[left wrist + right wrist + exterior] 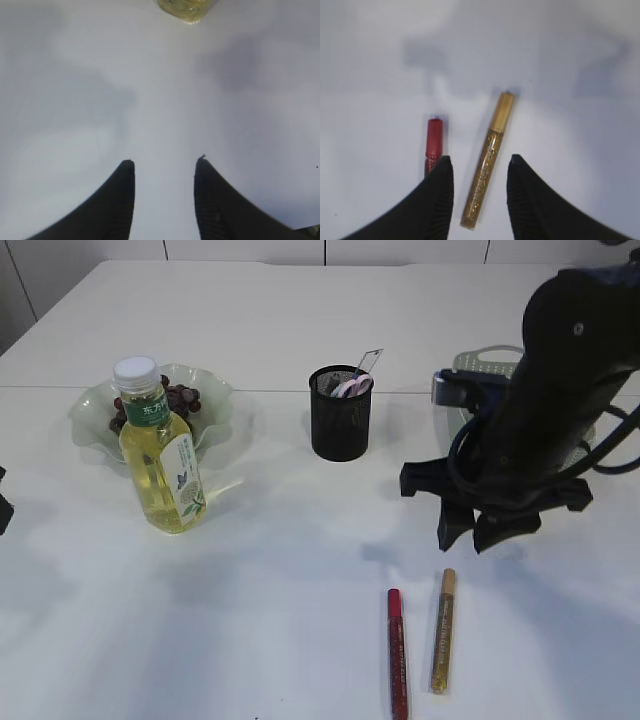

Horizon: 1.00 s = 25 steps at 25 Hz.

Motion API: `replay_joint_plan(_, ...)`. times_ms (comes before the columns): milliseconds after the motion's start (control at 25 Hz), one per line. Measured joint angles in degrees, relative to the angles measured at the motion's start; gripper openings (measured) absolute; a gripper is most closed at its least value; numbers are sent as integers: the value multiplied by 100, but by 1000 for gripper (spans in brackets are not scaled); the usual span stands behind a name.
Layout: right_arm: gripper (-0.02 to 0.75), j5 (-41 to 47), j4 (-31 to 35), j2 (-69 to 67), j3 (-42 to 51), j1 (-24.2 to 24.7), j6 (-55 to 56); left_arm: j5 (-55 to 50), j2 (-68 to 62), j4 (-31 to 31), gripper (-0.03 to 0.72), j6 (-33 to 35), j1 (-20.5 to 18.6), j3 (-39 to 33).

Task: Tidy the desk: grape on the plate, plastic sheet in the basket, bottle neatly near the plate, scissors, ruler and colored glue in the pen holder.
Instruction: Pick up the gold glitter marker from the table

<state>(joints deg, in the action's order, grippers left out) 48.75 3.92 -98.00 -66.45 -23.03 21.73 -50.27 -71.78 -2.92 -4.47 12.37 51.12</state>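
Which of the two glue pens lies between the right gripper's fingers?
The gold glitter glue pen lies in line between the open right gripper fingers in the right wrist view. The red glue pen lies outside them, beside the left finger.

A red glue pen (397, 652) and a gold glitter glue pen (443, 631) lie on the white tabletop (280, 590). The bottle (160, 448) holds yellow liquid under a white cap and green label. The pen holder (340, 412) is black mesh.

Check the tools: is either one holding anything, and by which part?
Nothing is held. The right tool is open above the gold glue, jaws either side, no contact visible. The left tool is open over bare table.
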Motion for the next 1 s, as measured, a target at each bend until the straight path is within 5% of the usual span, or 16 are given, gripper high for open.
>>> replay_joint_plan(440, 316, 163, 632, -591, 384, -13, 935, 111, 0, 0, 289, 0, 0, 0)
replay_joint_plan(1000, 336, -139, 654, -1096, 384, -26, 1388, 158, 0, 0, 288, 0, 0, 0)
